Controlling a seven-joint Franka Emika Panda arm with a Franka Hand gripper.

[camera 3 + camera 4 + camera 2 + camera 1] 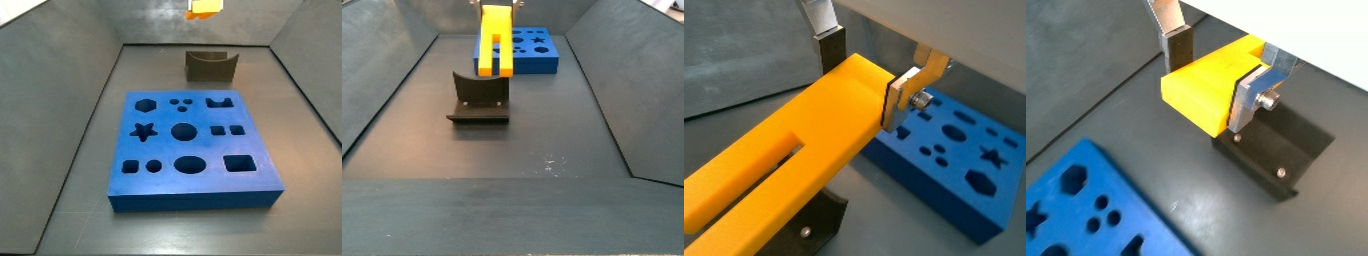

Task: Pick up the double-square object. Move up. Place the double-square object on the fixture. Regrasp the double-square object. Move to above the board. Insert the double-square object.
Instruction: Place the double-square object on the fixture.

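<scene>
Wrist views. Tool (pixel 1220 75): two flat silver plates with dark pads, pinching the double-square object (pixel 1213 90) across its yellow body. The piece hangs above the fixture (pixel 1276 148), apart from it. The slotted end with its two prongs (pixel 764 180) points away from the tool. Board (pixel 951 155): thick blue slab, matt, with dark star, hexagon, round and square holes.

Side views. The double-square object (pixel 494 40) is held nearly flat over the fixture (pixel 478 98), clear of its top; hard, smooth yellow plastic, orange-tinted in one view (pixel 203 8). The tool itself lies mostly out of frame here. Fixture (pixel 210 65): dark grey-brown holder with a curved U recess, on the far side of the board (pixel 187 150). Floor (pixel 543 140): dull grey, lightly scuffed.

Risk, judged: if the piece comes down off-centre or tilted, a prong may catch the recess edge, twisting the smooth block in the pads and spoiling the regrasp.
</scene>
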